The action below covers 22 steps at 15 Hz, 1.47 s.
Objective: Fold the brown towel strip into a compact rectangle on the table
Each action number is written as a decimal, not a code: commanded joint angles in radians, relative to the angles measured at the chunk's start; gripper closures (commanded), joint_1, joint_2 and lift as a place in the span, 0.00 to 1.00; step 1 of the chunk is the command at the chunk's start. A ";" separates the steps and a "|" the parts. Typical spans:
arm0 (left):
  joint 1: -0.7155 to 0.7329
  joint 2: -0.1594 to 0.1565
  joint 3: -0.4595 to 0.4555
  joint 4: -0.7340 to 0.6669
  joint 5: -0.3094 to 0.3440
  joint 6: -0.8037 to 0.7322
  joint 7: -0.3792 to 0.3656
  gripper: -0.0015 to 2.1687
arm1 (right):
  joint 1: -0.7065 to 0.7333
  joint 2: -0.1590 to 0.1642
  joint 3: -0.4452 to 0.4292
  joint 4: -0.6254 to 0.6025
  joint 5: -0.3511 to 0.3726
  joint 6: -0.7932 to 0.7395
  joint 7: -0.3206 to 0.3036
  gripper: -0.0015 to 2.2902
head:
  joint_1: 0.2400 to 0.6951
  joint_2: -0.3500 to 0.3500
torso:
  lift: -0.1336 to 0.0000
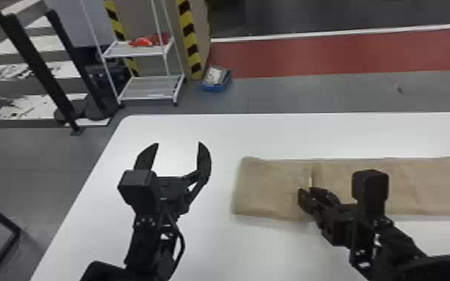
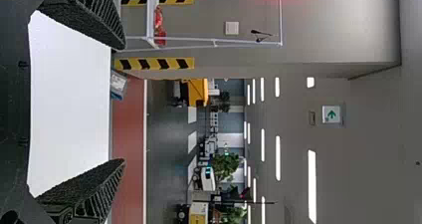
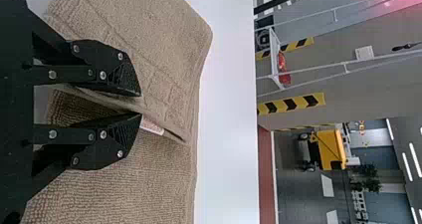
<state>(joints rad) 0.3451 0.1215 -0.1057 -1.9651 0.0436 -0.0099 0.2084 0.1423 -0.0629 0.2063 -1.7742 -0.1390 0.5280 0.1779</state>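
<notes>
My right gripper (image 3: 141,104) pinches the brown towel strip (image 1: 265,187) by an edge (left gripper (image 1: 178,143) spread wide, empty), and I worry pulling from one point could skew the fold.

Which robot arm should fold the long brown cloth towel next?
Probably the right: its black gripper pinches the towel, while the left gripper hangs open over the white table, beside the towel.
</notes>
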 commanded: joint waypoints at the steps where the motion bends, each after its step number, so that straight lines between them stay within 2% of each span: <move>1: 0.000 0.001 0.000 0.000 0.001 0.000 -0.001 0.03 | -0.001 0.000 -0.001 0.001 -0.005 0.002 0.000 0.45 | 1.00 0.74 | 0.12; 3: 0.000 0.001 0.000 0.005 -0.001 0.000 -0.001 0.03 | -0.004 0.000 -0.004 -0.001 -0.010 0.002 0.005 0.60 | 1.00 0.74 | 0.12; 6: -0.002 0.001 0.003 0.009 0.001 -0.006 -0.001 0.03 | 0.008 -0.003 -0.016 -0.044 -0.017 0.002 0.020 0.62 | 1.00 0.74 | 0.12; 8: 0.000 0.001 0.009 0.006 0.001 -0.012 0.000 0.03 | 0.023 -0.009 -0.061 -0.131 -0.017 0.030 0.055 0.62 | 1.00 0.74 | 0.12; 11: 0.000 0.001 0.011 0.008 0.005 -0.012 0.000 0.03 | 0.031 -0.011 -0.202 -0.297 -0.019 0.284 0.190 0.62 | 1.00 0.72 | 0.12; 13: -0.003 0.001 0.001 0.005 0.005 -0.012 0.000 0.03 | 0.051 -0.014 -0.332 -0.344 -0.022 0.294 0.230 0.62 | 1.00 0.69 | 0.12; 15: -0.003 0.001 -0.005 0.003 0.005 -0.012 0.002 0.03 | 0.045 -0.020 -0.501 -0.326 -0.065 0.294 0.275 0.62 | 1.00 0.62 | 0.12; 16: -0.003 0.000 -0.005 0.008 0.005 -0.012 0.002 0.03 | 0.033 -0.032 -0.544 -0.274 -0.077 0.275 0.288 0.62 | 1.00 0.57 | 0.12; 18: -0.006 -0.005 -0.019 0.012 0.005 -0.012 0.002 0.03 | 0.005 -0.072 -0.535 -0.174 -0.062 0.226 0.290 0.62 | 1.00 0.42 | 0.12; 20: -0.011 -0.005 -0.038 0.012 -0.002 -0.015 0.009 0.03 | 0.013 -0.068 -0.532 -0.166 -0.065 0.174 0.295 0.62 | 1.00 0.36 | 0.12; 22: -0.012 -0.002 -0.042 0.012 -0.002 -0.015 0.011 0.03 | 0.006 -0.074 -0.565 -0.185 -0.079 0.195 0.304 0.62 | 1.00 0.34 | 0.12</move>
<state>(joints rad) 0.3329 0.1169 -0.1441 -1.9514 0.0422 -0.0250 0.2171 0.1530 -0.1322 -0.3378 -1.9449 -0.2100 0.7110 0.4802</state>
